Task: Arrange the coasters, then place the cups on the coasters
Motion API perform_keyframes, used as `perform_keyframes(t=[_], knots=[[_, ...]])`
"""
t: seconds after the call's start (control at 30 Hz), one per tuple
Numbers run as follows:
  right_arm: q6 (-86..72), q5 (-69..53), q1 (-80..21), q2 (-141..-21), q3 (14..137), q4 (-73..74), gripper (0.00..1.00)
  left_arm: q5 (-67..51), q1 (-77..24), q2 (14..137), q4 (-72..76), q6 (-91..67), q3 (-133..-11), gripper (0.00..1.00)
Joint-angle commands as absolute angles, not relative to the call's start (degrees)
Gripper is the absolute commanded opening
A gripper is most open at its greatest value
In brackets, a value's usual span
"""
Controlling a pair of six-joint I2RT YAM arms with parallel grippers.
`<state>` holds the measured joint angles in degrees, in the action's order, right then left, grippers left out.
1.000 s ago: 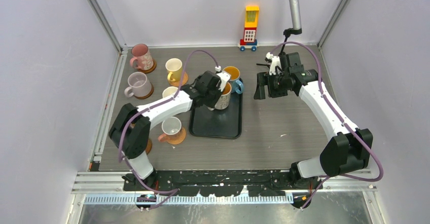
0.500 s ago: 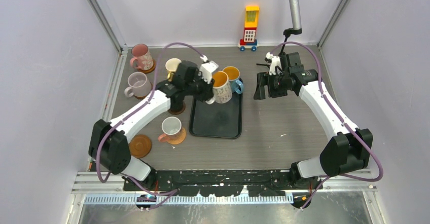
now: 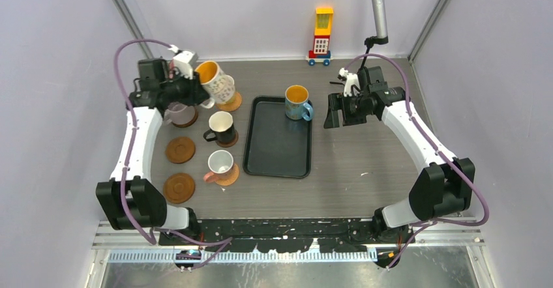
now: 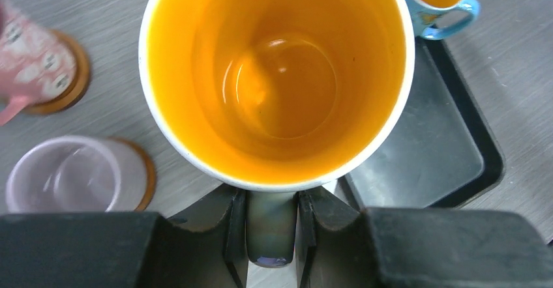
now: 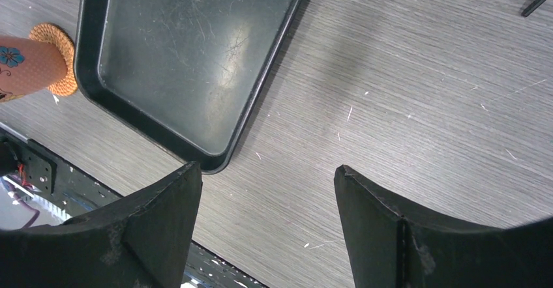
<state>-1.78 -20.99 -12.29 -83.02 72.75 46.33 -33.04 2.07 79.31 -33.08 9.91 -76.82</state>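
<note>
Presently the left pincer [image 4: 272,232] is clamped on the handle of the white-patterned mug [image 4: 277,79], one finger on each side of the loop. The mug hangs in the air over the far-left part of the surface [image 3: 365,171], mouth tipped toward the wrist camera, orange inside and empty.

Handling, as judged:
- Glazed ceramic: stiff, breakable, probably slick under the pads.
- Moderately heavy for a handle-only grip; the body sits off to one side of the fingers, so it may pivot or droop.
- The handle looks the best hold here. It leaves the base free for setting down, but the mug needs levelling first.

Right pincer [image 5: 266,171]: jaws wide apart, holding nothing, hovering over bare surface just right of the black tray [image 3: 277,154].

Surface: flat grey wood-grain board, lightly scratched, walled on three sides.

Room:
- Two bare coasters [image 3: 180,149] lie one behind the other on the left, both free.
- Black mug [image 3: 220,127] and salmon mug [image 3: 220,164] stand on coasters just right of them, so clearance on that side is narrow.
- Lilac mug [image 4: 72,174] and pink mug [image 4: 29,60] sit on coasters left of the held mug.
- Blue mug [image 3: 297,102] stands on the tray's far corner, no coaster under it.
</note>
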Motion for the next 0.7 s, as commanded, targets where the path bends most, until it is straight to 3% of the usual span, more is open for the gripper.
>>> perform_keyframes(t=[0.0,0.23,0.33,0.67], knots=[[-1.54,-22.62,-12.14,-83.85,75.79,45.11,0.79,-43.56,12.29,75.06,-34.33,15.28,-80.35,0.0],[-1.76,-23.14,-12.21,-84.23,75.94,45.09,0.79,-50.9,28.76,73.6,-43.28,30.5,-77.31,0.0],[-1.69,-23.07,-12.14,-83.99,75.53,45.18,0.79,-55.71,34.49,74.85,-52.28,44.38,-77.2,0.0],[-1.07,-22.94,-12.15,-84.32,75.76,46.36,0.79,-58.43,42.77,77.86,-61.02,74.54,-70.04,0.0]])
